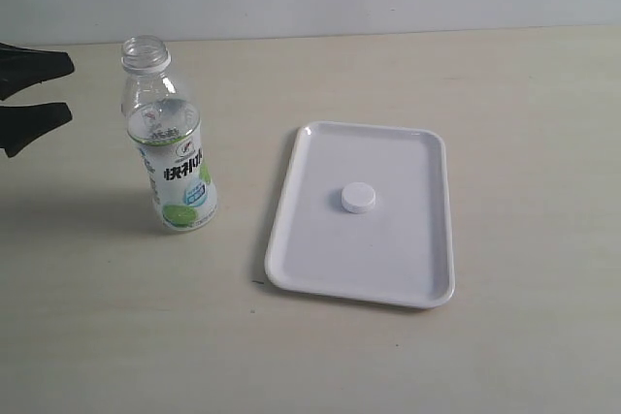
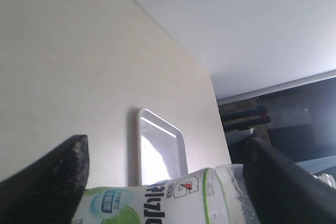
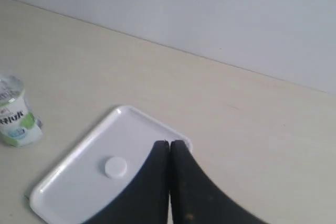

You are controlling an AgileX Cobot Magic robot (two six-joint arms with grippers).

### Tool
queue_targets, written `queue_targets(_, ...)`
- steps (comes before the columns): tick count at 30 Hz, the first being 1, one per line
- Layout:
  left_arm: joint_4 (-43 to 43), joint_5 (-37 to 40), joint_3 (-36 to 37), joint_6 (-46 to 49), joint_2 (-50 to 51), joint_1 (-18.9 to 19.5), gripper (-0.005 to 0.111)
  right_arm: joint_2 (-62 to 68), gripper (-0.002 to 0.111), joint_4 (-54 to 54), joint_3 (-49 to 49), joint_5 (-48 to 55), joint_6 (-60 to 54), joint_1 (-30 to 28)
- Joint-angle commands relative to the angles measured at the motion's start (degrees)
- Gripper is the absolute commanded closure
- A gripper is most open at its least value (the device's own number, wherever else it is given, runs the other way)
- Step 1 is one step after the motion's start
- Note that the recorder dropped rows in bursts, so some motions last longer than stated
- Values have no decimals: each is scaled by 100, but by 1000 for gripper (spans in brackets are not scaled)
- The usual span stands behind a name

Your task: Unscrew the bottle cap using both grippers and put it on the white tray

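The clear bottle [image 1: 170, 147] with its white-and-green lime label stands upright on the table, its neck uncapped. The small white bottle cap [image 1: 357, 199] lies flat near the middle of the white tray [image 1: 417, 278]. My left gripper [image 1: 70, 89] is open at the left edge, its two black fingers pointing at the bottle's upper part, a short gap away. In the left wrist view the bottle [image 2: 173, 200] lies between the wide-apart fingers [image 2: 58, 177], with the tray [image 2: 181, 140] behind. My right gripper [image 3: 169, 144] is shut and empty, above the tray [image 3: 63, 182] and away from the cap [image 3: 115, 167]. The bottle [image 3: 14, 114] shows beyond.
A pale wall runs along the table's far edge. Bare tabletop lies right of the tray and in front of it.
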Motion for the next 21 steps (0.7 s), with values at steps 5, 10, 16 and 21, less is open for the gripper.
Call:
queue_targets(5,-4,-53,-28,-55,-72,10,30,-1776,108,-376,1127,-224,377,-7)
queue_targets(10,262,-53,-28,-131,-72,10,31,-2261,108,-763,1331,-198,845,-7)
queue_targets(16,275,-53,-28,-670,-72,-6,36,-2368,108,-790,1417,-143,979,-7)
queue_targets(21,251,-53,-28,-679,-72,-6,37,-2368,108,-790,1416,-154,979,-7)
